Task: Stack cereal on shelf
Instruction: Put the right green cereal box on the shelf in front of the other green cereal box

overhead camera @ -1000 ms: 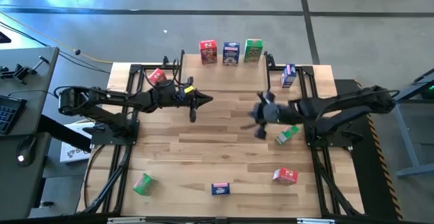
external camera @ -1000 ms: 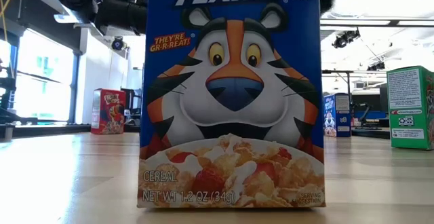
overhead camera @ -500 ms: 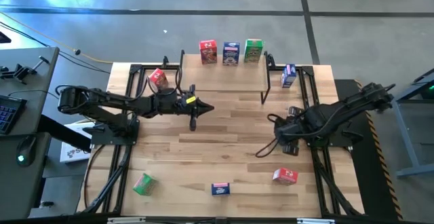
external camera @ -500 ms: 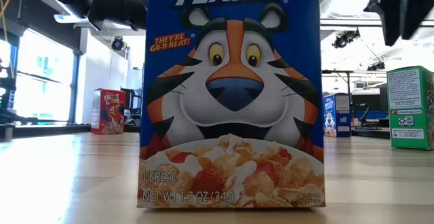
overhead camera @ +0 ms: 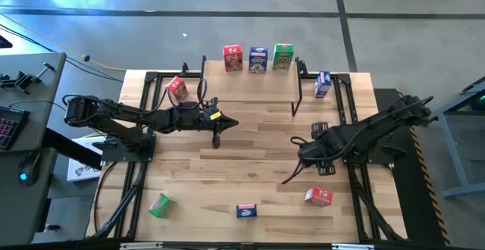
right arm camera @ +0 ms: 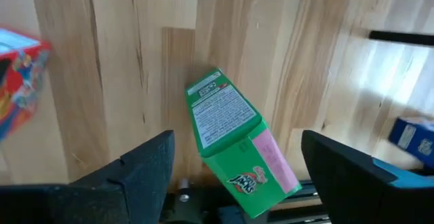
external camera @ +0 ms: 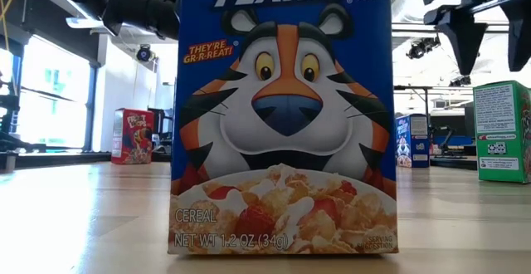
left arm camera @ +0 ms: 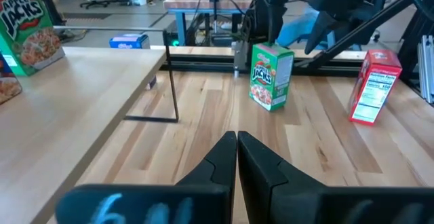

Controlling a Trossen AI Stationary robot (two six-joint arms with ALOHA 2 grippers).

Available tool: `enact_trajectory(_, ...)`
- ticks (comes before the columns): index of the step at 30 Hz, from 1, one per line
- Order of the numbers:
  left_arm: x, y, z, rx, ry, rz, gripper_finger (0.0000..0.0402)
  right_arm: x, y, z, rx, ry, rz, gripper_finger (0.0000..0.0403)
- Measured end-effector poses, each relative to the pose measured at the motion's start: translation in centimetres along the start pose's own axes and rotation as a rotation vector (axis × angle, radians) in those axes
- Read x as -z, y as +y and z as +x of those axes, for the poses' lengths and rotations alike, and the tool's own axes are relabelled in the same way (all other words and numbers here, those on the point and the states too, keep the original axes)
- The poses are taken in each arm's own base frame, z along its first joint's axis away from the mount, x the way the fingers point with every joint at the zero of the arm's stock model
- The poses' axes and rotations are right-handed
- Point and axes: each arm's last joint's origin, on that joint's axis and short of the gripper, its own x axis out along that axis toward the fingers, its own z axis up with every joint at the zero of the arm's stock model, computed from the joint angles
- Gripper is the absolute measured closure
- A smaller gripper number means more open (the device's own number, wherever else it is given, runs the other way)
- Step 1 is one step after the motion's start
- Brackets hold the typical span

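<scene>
We have the right end effector (right arm camera: 234,176) spread wide, empty, straddling the green box (right arm camera: 234,139) at centre frame, lined up to grab; left end effector (left arm camera: 237,157) closed, empty, waiting by the shelf (overhead camera: 250,83).

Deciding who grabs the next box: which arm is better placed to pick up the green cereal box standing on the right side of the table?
The right. The right gripper hangs open directly over the green cereal box. The left gripper is shut, mid-table, farther away.

Two dark arms, yellow-marked left wrist
</scene>
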Motion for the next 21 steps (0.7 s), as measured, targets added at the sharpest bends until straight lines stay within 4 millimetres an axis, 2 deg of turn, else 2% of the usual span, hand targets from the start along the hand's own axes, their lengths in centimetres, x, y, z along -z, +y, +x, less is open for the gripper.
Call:
enact_trajectory(9, 0.3, 0.0, 0.0, 0.002, 0.030, -0.007, 0.0394, -0.2, 0.2, 0.9, 0.037, 0.119, -0.150, 0.0102)
enact_trajectory(16, 0.4, 0.0, 0.0, 0.002, 0.038, 0.001, 0.0394, 0.0, -0.4, 1.1, 0.052, 0.155, -0.152, 0.0103)
enact_trajectory(21, 0.4, -0.1, 0.0, 0.003, 0.038, 0.002, 0.0394, 0.8, -0.5, 3.3, 0.054, 0.237, -0.201, 0.0105)
